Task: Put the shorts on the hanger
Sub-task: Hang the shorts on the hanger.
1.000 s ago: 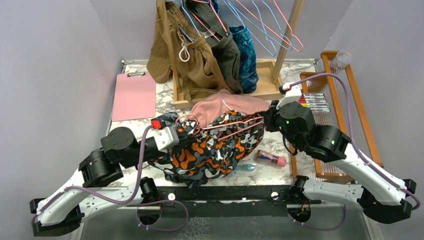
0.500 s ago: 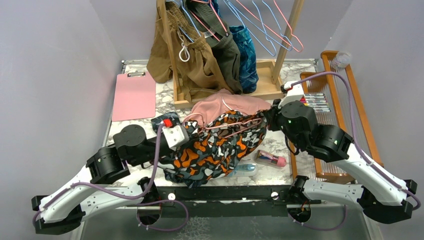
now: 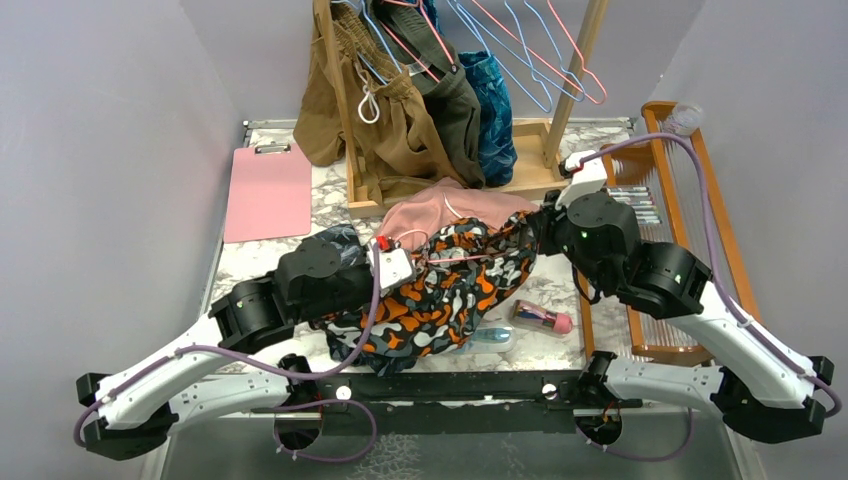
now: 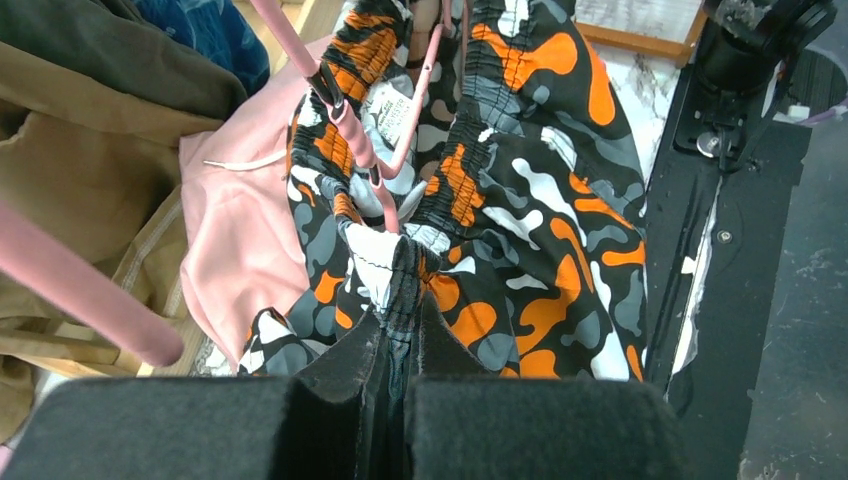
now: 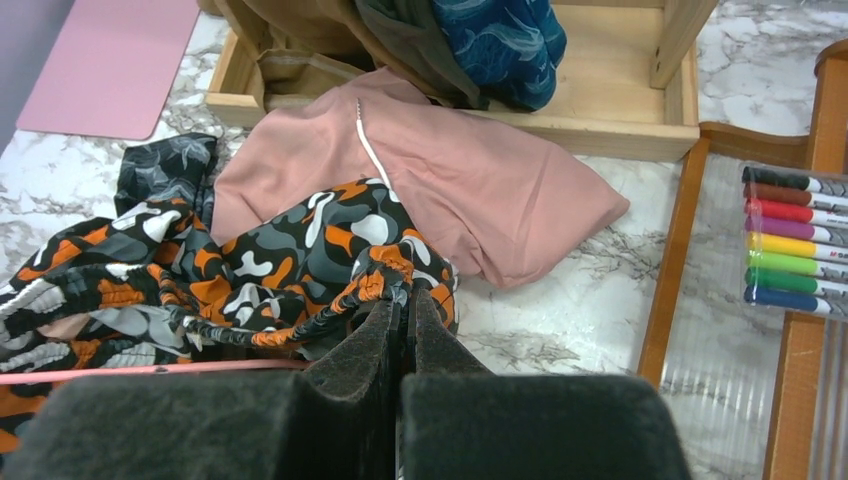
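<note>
Jaws first: both pairs are pinched right down with only cloth between them. The left gripper point(image 4: 398, 335) has a bunched fold of elastic waistband. The right gripper point(image 5: 405, 305) nips the same waistband at its other end.

Underneath it all is the marble table point(image 3: 560, 290). At the back, the wooden rack point(image 3: 540, 170) has brown clothes point(image 3: 400, 140) draped over it. Front and centre are the shorts point(image 3: 440, 295), orange, white and grey blobs on dark cloth. They are strung between the two grippers at the waist, and the legs sag toward the near edge.

Just behind them lie the pink shorts point(image 3: 450, 205), touching them and butted against the foot of the rack. Off to the far left sits a pink clipboard point(image 3: 268, 190), well apart. A dark leaf-print cloth point(image 5: 165, 165) shows beside the pink shorts.

Now the hanger point(image 4: 350, 120). Its thin pink wire runs along the waist opening between the grippers, and the left wrist camera shows it going in among the gathered waistband just beyond the fingers.

A row of markers point(image 5: 790, 240) lies to the right.
</note>
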